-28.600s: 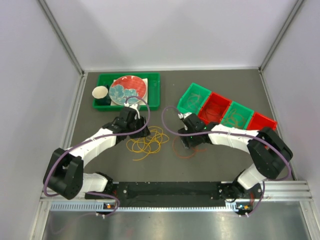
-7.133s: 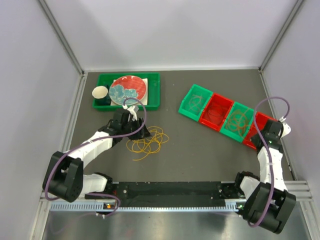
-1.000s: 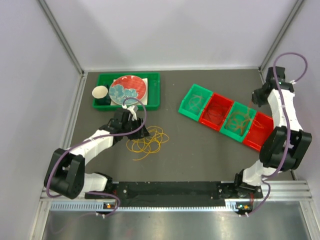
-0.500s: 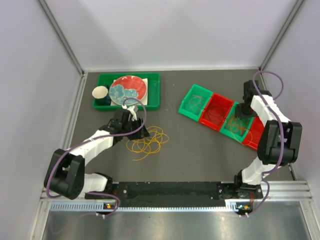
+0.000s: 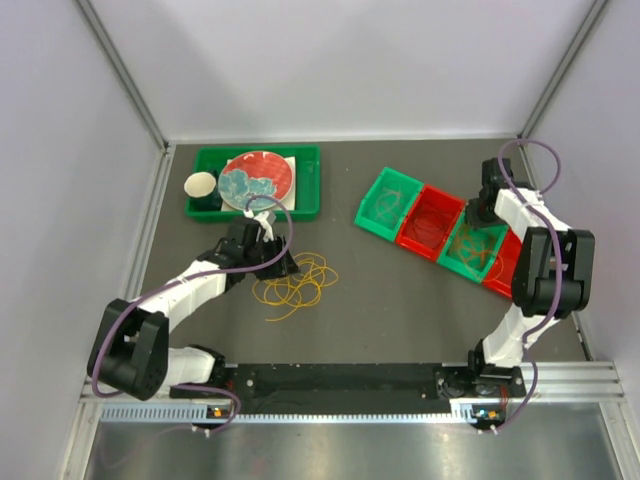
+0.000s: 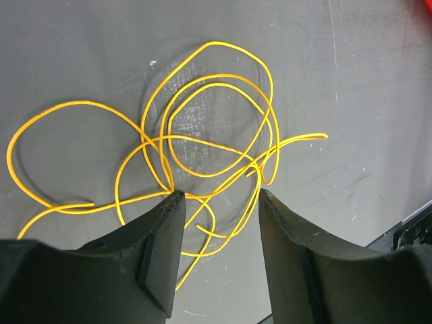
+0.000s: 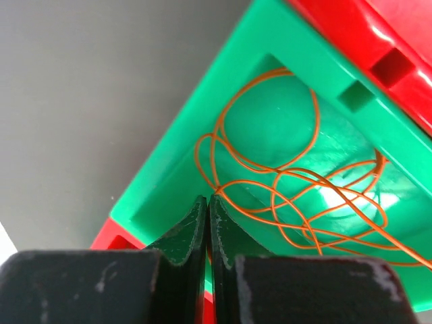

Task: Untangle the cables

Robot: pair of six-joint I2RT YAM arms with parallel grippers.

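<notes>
The yellow cables [image 6: 202, 142] are seen knotted on the grey table [image 6: 351, 81], straddled by the left gripper [image 6: 219, 196], its jaws spread and empty. Light, springy, slippery wire is expected, best pinched at one outer loop. The right gripper [image 7: 208, 202] is pressed together over the green bin [image 7: 169, 155] where an orange cable [image 7: 270, 177] lies; a nipped strand cannot be ruled out.

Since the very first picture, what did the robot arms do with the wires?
The right gripper swung from the middle of the table out to the green bin, where it hangs shut over an orange wire. The reddish wire once beside it on the table is gone. The left gripper stayed open over the yellow wires, which kept still.
</notes>
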